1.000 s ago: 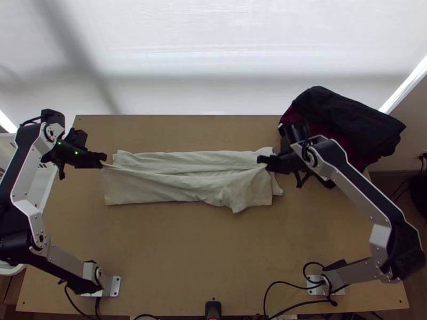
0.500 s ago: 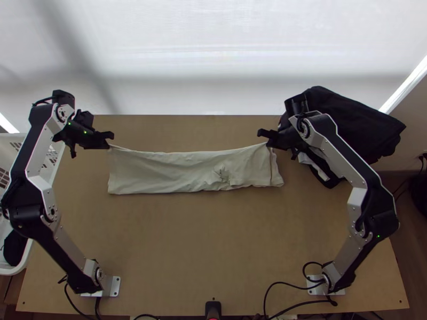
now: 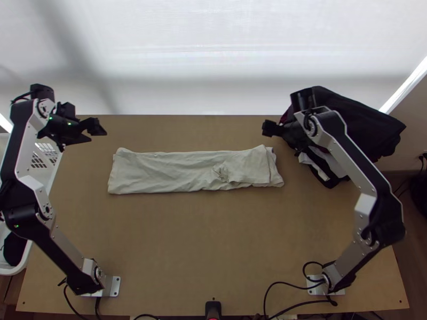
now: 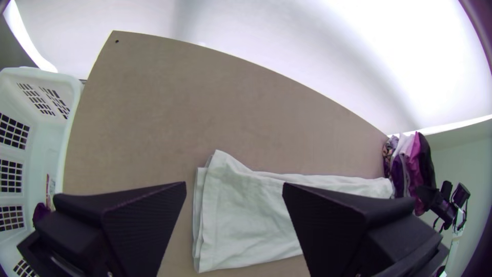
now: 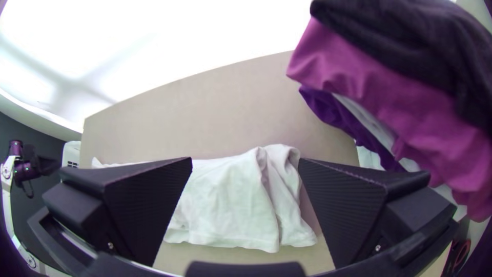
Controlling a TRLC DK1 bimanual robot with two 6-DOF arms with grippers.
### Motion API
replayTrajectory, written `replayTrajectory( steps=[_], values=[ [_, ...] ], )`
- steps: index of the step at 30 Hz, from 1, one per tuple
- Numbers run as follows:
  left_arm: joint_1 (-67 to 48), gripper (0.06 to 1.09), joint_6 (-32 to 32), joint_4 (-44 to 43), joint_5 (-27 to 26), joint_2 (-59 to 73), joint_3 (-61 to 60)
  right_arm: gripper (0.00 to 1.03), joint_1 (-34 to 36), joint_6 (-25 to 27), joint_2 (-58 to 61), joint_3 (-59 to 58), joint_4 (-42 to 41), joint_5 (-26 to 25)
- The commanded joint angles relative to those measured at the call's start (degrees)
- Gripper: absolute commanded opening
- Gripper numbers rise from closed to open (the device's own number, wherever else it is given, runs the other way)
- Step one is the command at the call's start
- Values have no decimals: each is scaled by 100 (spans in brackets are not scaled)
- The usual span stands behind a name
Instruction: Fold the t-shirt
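Note:
The off-white t-shirt [image 3: 176, 172] lies folded into a long flat strip across the table, with a small rumple right of its middle. Off the strip's far left corner, my left gripper [image 3: 95, 133] stands open. Near its far right corner is my right gripper [image 3: 271, 129], touching no part of the cloth. In the left wrist view the shirt [image 4: 246, 215] lies beyond the spread fingers of the left gripper [image 4: 234, 192]. The right wrist view has the shirt's layered end [image 5: 241, 205] beyond the parted fingers of the right gripper [image 5: 246, 166].
A pile of dark, magenta and purple clothes [image 3: 347, 122] sits at the table's far right corner, close beside my right gripper. A white laundry basket [image 3: 49, 154] stands off the left edge. Bare tabletop [image 3: 203, 245] extends on the near side of the shirt.
Both grippers have opened and let go of the shirt's far edge. The strip was drawn narrower, its near edge shifting away from the bases. Since release, the left gripper has moved left and up the picture.

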State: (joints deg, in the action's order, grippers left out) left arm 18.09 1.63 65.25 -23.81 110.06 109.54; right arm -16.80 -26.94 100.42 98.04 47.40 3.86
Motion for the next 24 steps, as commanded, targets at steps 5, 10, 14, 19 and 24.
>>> replayTrajectory(
  steps=[5, 10, 14, 19, 24],
  values=[
    [564, 98, 883, -21, -906, -503, -1286, 100, 54, -57, -805, 594, 472, 54],
    [758, 103, 1235, -391, -1002, -573, -2244, 100, 230, -286, -902, 945, 666, 950],
    [784, 103, 1235, -777, -1002, -635, -2824, 99, 353, -541, -893, 1182, 666, 1741],
    [705, 104, 1103, -1182, -1002, -661, -3166, 99, 414, -892, -866, 1508, 666, 2277],
    [503, 104, 883, -1489, -1002, -477, -3254, 99, 432, -1050, -858, 1771, 666, 2409]
  ],
)
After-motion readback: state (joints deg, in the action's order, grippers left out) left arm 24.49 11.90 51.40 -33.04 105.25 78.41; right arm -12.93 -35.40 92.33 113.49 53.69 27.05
